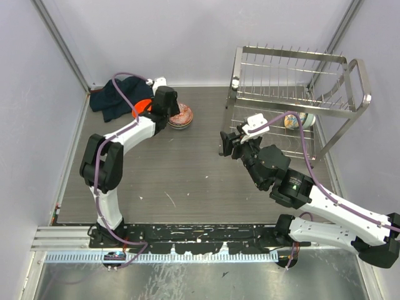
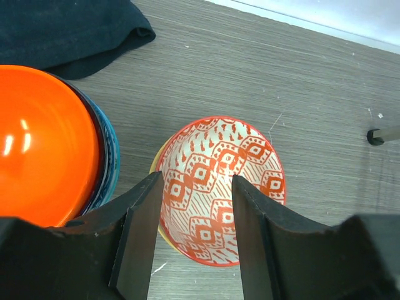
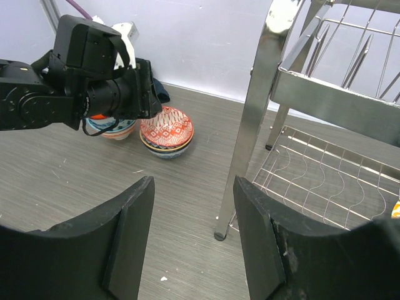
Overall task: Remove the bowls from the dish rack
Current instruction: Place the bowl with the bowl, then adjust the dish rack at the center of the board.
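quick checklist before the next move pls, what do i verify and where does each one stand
1. left gripper free of the red patterned bowl: ok, jaws open above it.
2. That bowl seated on its stack: ok, upright and nested, beside the orange bowl.
3. right gripper empty: ok, jaws open, nothing between them.
4. dish rack unloaded: not ok, one remaining bowl sits on the lower tier.
5. Right gripper's way past the rack leg to it: cannot tell; the leg stands close ahead.
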Robot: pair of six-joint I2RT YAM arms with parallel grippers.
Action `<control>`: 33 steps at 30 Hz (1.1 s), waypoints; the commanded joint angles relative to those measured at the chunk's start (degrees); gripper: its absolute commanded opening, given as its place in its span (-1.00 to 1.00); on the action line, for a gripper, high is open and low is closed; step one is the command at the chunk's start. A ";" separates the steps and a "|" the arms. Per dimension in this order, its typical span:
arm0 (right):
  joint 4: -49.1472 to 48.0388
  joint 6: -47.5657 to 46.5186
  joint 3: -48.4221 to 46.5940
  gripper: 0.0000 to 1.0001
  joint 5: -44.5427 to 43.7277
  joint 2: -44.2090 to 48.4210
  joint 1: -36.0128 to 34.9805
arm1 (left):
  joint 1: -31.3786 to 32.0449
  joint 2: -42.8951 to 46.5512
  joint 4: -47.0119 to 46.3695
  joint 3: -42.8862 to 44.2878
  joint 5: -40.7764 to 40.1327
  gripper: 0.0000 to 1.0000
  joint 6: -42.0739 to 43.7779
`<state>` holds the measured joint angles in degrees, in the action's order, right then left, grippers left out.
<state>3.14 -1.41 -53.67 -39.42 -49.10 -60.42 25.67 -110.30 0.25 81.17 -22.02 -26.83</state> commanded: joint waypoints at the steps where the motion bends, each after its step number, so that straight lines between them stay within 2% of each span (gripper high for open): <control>1: -1.99 0.12 -0.34 0.19 -0.43 1.47 -0.38 | 0.72 4.99 -2.04 -1.86 -1.39 0.11 0.58; 5: -2.22 0.47 -0.12 0.19 -2.78 2.27 -0.31 | 1.86 9.10 -2.20 -2.45 -2.95 0.11 1.95; 8: -1.94 1.33 0.05 0.20 -9.31 3.69 -0.31 | 3.31 13.22 -2.63 -3.78 -3.90 0.12 3.71; 10: -1.30 1.89 0.03 0.21 -13.74 5.05 -0.31 | 4.92 16.47 -3.98 -5.51 -3.98 0.32 5.36; 14: 1.70 3.88 -0.85 0.27 -18.91 7.95 -0.32 | 9.51 23.27 -7.81 -10.21 -3.51 0.88 9.25; 15: 3.01 4.32 -1.42 0.34 -20.53 8.30 -0.31 | 10.66 24.87 -8.99 -11.72 -2.80 1.00 9.60; 20: 12.02 7.51 -4.97 0.59 -29.19 8.61 -0.31 | 16.30 31.82 -13.19 -18.08 3.87 0.96 9.56; 25: 21.35 14.83 -8.31 0.75 -38.46 11.93 -0.31 | 22.67 35.52 -18.77 -25.14 5.36 0.96 11.60; 29: 25.30 17.47 -8.56 0.88 -45.40 15.54 -0.36 | 26.30 34.14 -22.02 -26.30 6.11 0.96 13.94; 33: 34.50 24.17 -10.82 1.00 -51.29 15.51 -0.31 | 29.59 30.22 -24.45 -24.81 6.13 0.96 17.26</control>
<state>29.10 15.33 -61.28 -80.75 -33.41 -60.42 52.88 -77.28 -17.96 55.07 -16.51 -13.85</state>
